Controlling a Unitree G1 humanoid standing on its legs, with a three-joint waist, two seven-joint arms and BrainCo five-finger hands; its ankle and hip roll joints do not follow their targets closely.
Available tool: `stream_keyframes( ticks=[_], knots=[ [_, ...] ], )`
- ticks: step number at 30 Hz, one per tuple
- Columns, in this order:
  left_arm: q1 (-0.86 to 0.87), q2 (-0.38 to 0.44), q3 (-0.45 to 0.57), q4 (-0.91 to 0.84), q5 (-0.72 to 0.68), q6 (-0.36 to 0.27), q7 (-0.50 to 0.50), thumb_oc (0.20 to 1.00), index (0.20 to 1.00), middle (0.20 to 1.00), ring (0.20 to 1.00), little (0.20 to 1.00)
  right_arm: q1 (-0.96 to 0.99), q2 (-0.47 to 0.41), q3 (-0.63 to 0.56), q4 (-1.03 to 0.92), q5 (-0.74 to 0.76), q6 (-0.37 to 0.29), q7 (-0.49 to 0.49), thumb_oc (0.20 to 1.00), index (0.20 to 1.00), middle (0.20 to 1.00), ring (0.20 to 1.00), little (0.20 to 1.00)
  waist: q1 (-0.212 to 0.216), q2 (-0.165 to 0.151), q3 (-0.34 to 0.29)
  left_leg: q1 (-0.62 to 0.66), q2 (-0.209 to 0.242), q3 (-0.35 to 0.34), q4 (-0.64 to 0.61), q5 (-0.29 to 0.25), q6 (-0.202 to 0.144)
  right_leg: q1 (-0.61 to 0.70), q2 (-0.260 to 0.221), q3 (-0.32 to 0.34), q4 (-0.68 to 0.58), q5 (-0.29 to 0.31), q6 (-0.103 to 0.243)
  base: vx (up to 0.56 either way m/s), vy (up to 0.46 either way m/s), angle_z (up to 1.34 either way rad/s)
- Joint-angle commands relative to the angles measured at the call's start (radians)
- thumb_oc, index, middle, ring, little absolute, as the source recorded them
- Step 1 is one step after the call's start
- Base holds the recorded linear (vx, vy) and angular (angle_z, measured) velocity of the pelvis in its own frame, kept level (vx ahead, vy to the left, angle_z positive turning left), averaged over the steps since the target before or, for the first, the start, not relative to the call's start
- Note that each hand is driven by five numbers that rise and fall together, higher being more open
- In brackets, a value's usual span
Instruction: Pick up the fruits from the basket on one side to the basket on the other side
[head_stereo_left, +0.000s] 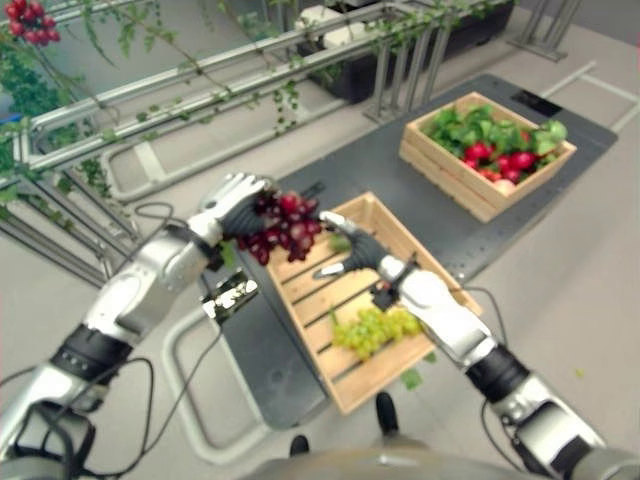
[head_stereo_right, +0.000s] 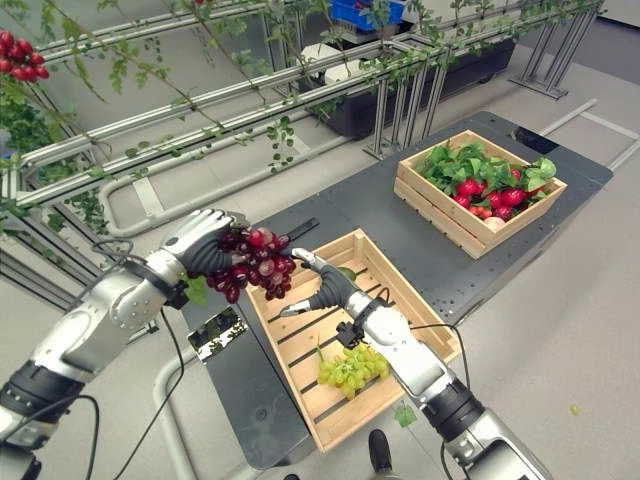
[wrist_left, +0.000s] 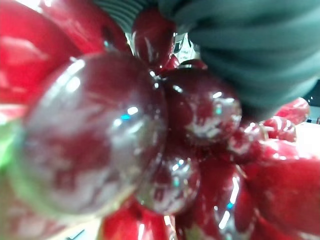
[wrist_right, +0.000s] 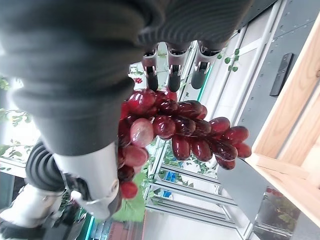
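My left hand: fingers curled around red grapes. My right hand: fingers straight, empty, just beside grapes.

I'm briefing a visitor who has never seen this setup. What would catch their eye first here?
Most likely the bunch of red grapes that the left hand holds up over the far corner of the near wooden crate, with the right hand, fingers straight, reaching toward it. Next, the green grapes lying in that crate, and the far crate, full of leaves and red fruit.
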Motion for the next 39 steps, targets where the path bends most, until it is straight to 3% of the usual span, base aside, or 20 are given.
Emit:
stream_keyframes(
  ticks=[1,10,39],
  knots=[
    [-0.064,0.002,0.073,-0.1,-0.007,-0.017,0.091,0.2,0.2,0.2,0.2,0.2,-0.049,0.039,0.011,-0.023,-0.014,-0.072,-0.051,1.0,1.0,1.0,1.0,1.0,-0.003,0.016,-0.017,-0.082,-0.045,-0.033,0.044,-0.071,0.016,0.091,-0.01,-0.024,0.021,-0.181,0.032,0.0,0.0,0.0],
    [-0.021,-0.006,0.086,-0.142,-0.036,-0.023,0.123,0.2,0.2,0.2,0.2,0.2,-0.033,0.093,0.032,0.07,-0.051,-0.087,-0.133,1.0,1.0,1.0,1.0,1.0,0.001,0.027,-0.016,-0.081,-0.047,-0.031,0.044,-0.071,0.016,0.092,-0.01,-0.024,0.02,-0.181,0.034,0.0,0.0,0.0],
    [0.025,-0.058,0.056,-0.211,-0.138,-0.053,0.112,0.2,0.2,0.2,0.2,0.2,-0.171,0.209,0.069,0.245,0.044,-0.08,-0.186,1.0,1.0,1.0,1.0,1.0,0.033,0.03,-0.035,-0.075,-0.048,-0.04,0.039,-0.072,0.016,0.099,-0.014,-0.035,0.017,-0.181,0.031,0.0,0.0,0.0]
  ],
)
